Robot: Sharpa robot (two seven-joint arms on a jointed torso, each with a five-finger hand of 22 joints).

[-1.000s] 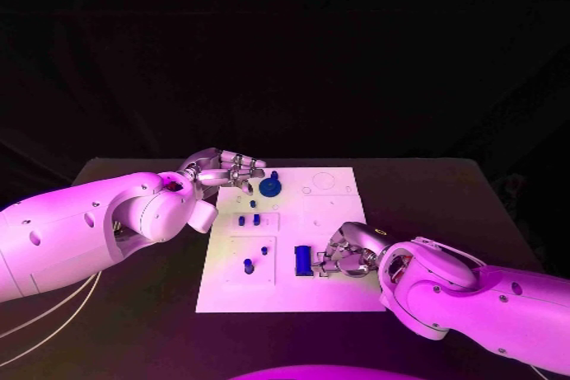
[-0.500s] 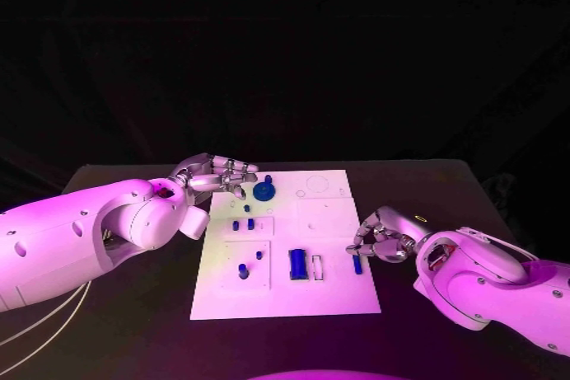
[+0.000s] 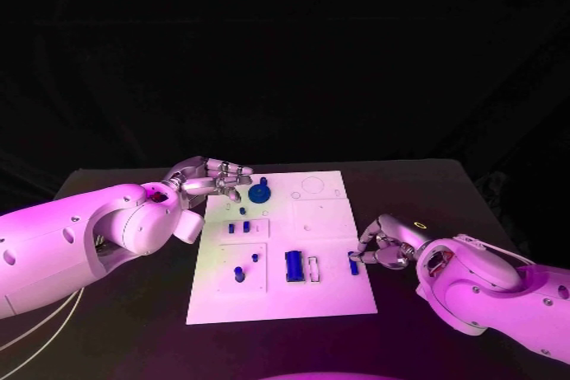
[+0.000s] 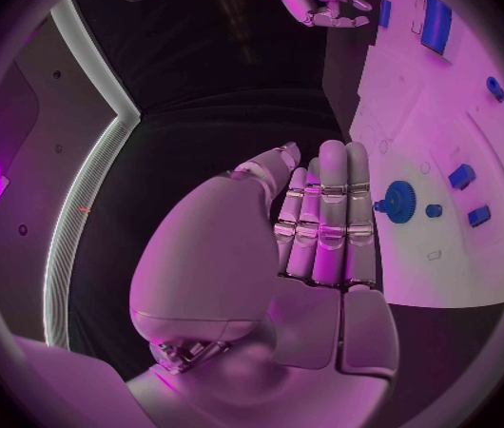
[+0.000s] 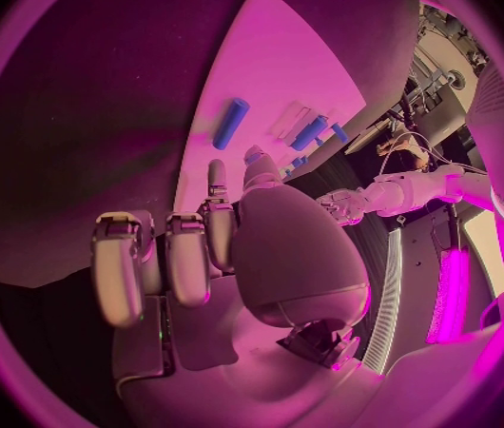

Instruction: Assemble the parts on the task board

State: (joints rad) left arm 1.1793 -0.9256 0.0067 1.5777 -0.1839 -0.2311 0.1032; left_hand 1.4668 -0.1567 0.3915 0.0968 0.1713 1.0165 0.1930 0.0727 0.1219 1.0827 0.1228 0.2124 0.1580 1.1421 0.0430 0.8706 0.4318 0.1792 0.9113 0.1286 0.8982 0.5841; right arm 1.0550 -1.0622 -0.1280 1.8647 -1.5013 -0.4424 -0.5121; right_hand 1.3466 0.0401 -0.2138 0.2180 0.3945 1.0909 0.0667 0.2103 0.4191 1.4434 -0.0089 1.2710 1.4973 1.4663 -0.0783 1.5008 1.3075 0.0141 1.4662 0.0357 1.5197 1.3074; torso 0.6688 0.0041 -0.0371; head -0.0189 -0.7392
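On the near half of the task board, some blue parts already stand in their places, but one blue bar lies loose at the right edge. The right hand is just beside it with fingers curled, and I cannot tell if it grips the bar. At the far corner the left hand rests empty, fingers straight, beside the blue gear; I judge much is left.

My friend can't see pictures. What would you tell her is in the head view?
A white rectangular task board lies on a black table, dotted with small blue parts, among them a blue gear at its far end. The robot's silver left hand hovers beside the gear, and its silver right hand sits at the board's right edge by a short blue peg.
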